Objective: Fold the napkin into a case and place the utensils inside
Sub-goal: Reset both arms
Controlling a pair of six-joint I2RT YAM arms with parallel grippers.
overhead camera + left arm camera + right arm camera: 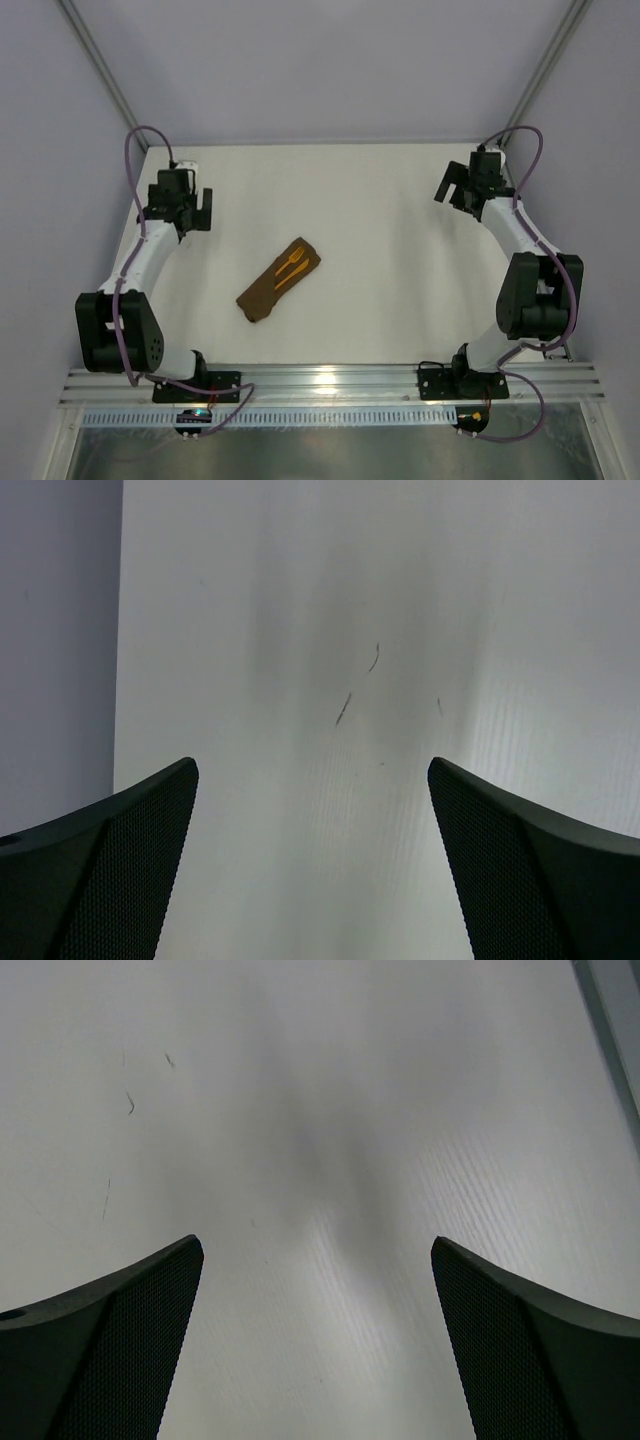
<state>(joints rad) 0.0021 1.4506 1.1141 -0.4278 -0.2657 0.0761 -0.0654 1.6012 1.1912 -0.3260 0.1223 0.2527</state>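
Note:
The dark brown napkin lies folded as a narrow case (265, 292) in the middle of the white table (400, 260), slanted from lower left to upper right. Two orange utensils (292, 267) lie on it near its upper right end. My left gripper (197, 210) is far off at the table's left side, open and empty. In the left wrist view its fingers (120, 870) stand wide over bare table. My right gripper (450, 187) is at the far right, open and empty. The right wrist view shows its fingers (530, 1350) wide apart above bare table.
Grey walls surround the table on the left, back and right. The table's left edge (118, 680) runs close by the left gripper. A metal rail (330, 385) with both arm bases lines the near edge.

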